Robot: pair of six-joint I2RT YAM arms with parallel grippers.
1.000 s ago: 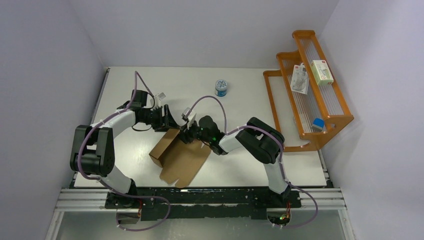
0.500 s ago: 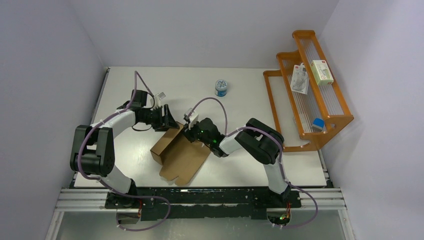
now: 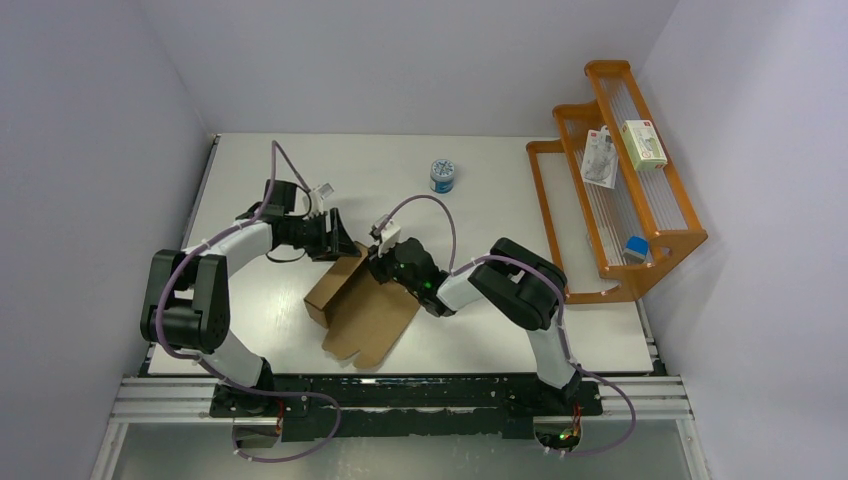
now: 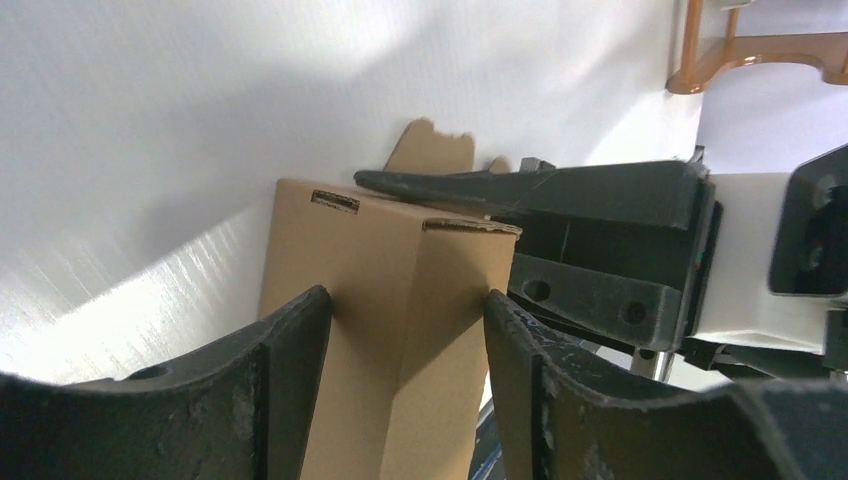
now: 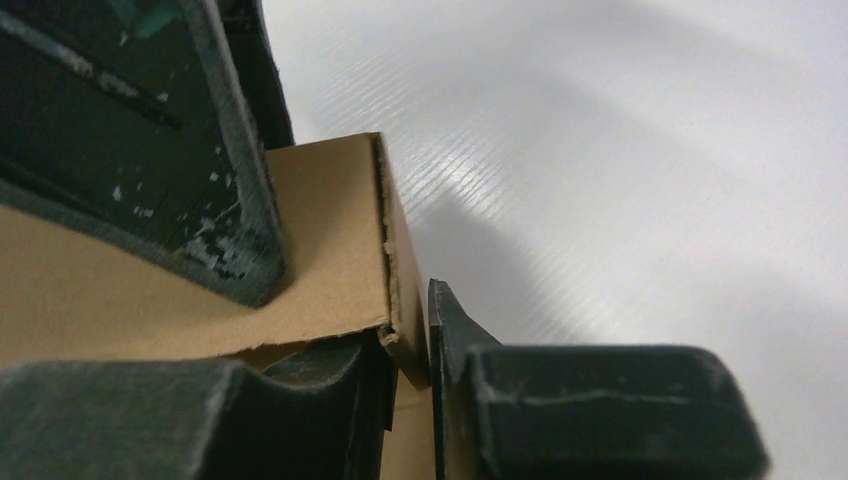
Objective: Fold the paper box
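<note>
The brown paper box lies mid-table, partly folded, with one raised end and flat flaps toward the near edge. My left gripper stands at its far end. In the left wrist view the box fills the gap between the fingers of the left gripper, both pads touching its sides. My right gripper meets the same end from the right. In the right wrist view the right gripper pinches a thin upright wall of the box, one finger inside and one outside.
A blue-and-white round tin stands at the back middle of the table. An orange wooden rack fills the right side, with white packages and a small blue item on its shelves.
The right gripper has shut on the box's wall and edged slightly right, away from the left gripper. The left gripper keeps its hold and has barely moved.
</note>
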